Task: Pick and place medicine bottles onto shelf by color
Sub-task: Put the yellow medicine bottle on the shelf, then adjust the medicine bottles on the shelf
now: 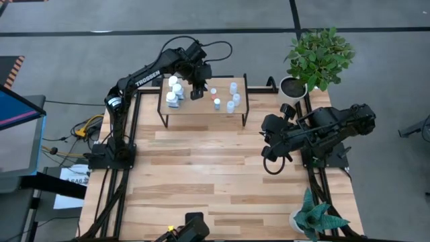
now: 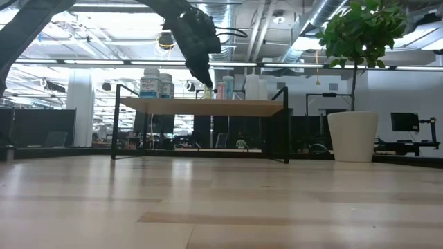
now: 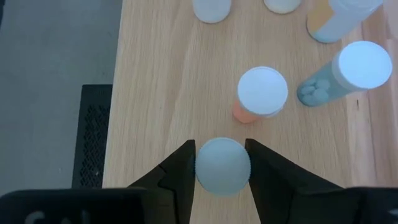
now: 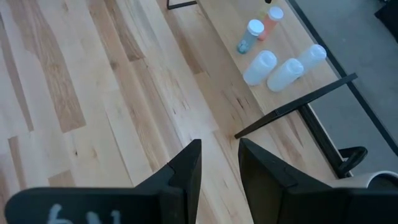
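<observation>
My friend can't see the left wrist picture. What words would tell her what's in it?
The left hand grips a small bottle with a white cap over the light-wood shelf. Just beyond stand an orange bottle and a pale-blue bottle.

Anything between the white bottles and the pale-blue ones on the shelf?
Yes. In the high view, the left gripper shut on a bottle, then two small bottles, sit between the white bottles and pale-blue bottles on the shelf.

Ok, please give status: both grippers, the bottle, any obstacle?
Left gripper over wooden shelf, jaws shut on small white-capped bottle. Right gripper empty, waiting over table. Orange white-capped bottle close ahead.
</observation>
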